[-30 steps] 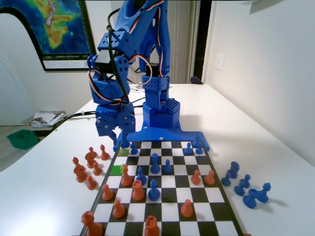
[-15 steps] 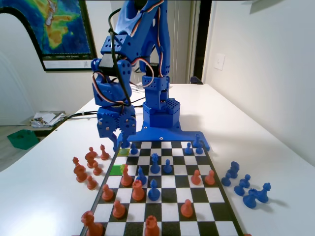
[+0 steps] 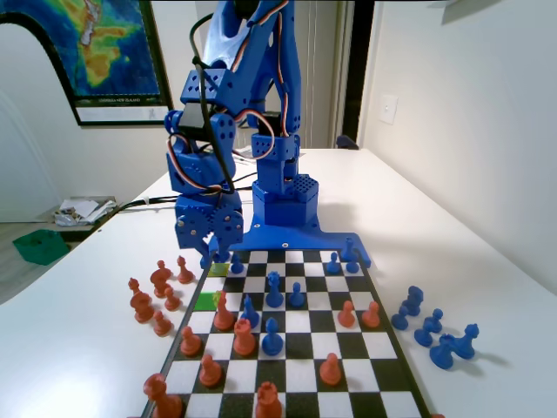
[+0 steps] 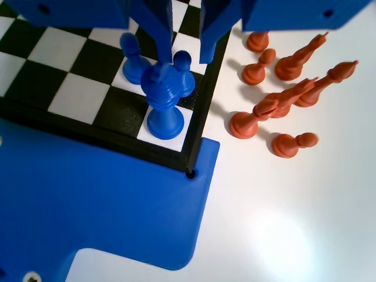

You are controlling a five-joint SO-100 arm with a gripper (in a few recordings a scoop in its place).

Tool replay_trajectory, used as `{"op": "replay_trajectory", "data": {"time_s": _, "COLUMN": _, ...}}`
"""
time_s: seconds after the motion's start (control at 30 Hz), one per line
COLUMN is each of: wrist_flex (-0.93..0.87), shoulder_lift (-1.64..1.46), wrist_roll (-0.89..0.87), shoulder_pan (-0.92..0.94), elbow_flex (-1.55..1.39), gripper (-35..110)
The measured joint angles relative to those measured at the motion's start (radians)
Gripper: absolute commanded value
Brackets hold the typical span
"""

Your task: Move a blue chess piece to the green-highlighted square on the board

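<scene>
My gripper (image 3: pixel 214 253) hangs nearly closed over the far left corner of the board (image 3: pixel 402 366). In the wrist view a taller blue piece (image 4: pixel 164 103) stands on the corner square, just below the tip of the left jaw. A blue pawn (image 4: pixel 184 69) stands behind it, in line with the gap of the gripper (image 4: pixel 187 59), and another is to its left. Nothing is gripped. The green-highlighted square (image 3: pixel 206 301) lies at the board's left edge, nearer the camera. A duller yellow-green square (image 3: pixel 218 270) sits under the gripper at the corner.
Orange pieces (image 3: pixel 157 296) stand off the board's left side in the fixed view, and appear as a cluster (image 4: pixel 282 111) right of the board's rim (image 4: pixel 194 141) in the wrist view. Blue pieces (image 3: pixel 431 331) stand off the right side. Orange and blue pieces dot the board.
The arm has shifted slightly right and the gripper has sunk a little toward the board's far left corner. No piece has moved.
</scene>
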State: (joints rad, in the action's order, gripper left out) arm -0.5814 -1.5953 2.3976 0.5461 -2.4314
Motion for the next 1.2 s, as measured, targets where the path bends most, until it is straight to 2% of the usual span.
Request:
{"op": "replay_trajectory", "data": {"time_s": 0.4, "wrist_flex": 0.021, "shoulder_lift": 0.000, "wrist_roll": -0.023, "shoulder_pan": -0.025, "elbow_flex": -0.029, "gripper": 11}}
{"op": "replay_trajectory", "data": {"time_s": 1.2, "wrist_flex": 0.018, "shoulder_lift": 0.000, "wrist_roll": 0.040, "shoulder_pan": 0.008, "elbow_flex": -0.037, "gripper": 10}}
